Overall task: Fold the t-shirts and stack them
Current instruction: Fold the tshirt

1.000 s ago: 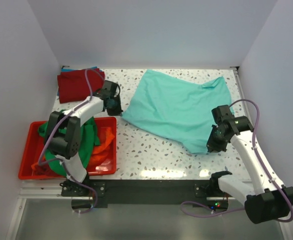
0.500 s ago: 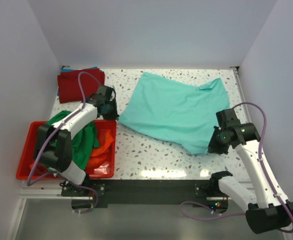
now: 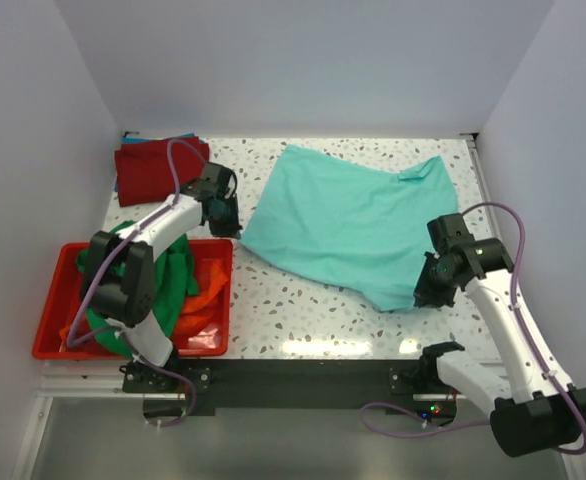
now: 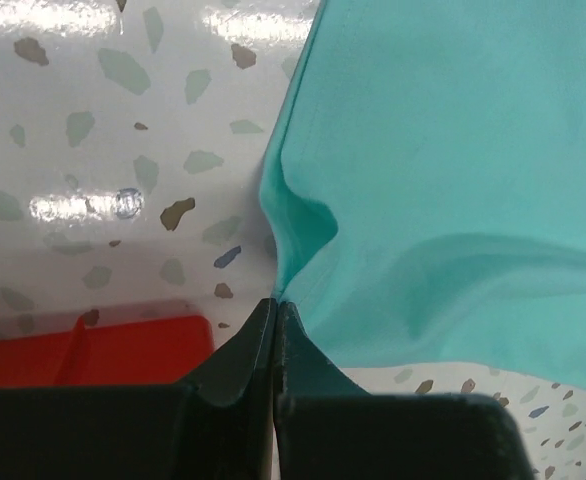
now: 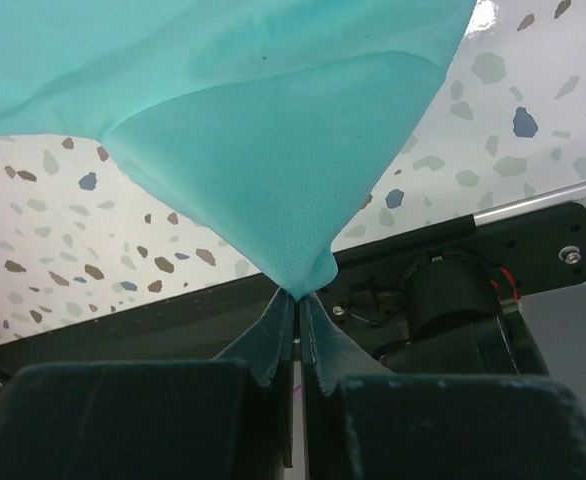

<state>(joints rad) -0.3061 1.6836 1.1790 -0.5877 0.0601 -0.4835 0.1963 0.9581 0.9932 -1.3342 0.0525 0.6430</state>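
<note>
**Left gripper [image 4: 275, 308] edges back, teal t-shirt [image 3: 348, 215] pinched at two corners**

From my console, the left gripper sits a touch farther back than half a second ago. Its jaws are closed tight on the shirt's left corner, just beside the red bin [image 3: 48, 335]. My right gripper [image 5: 296, 300] is clamped on the near-right corner. Between them the shirt lies spread on the speckled table [image 3: 303, 315].

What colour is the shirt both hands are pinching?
Plain teal, no print. The t-shirt shows best in the top external view.
</note>
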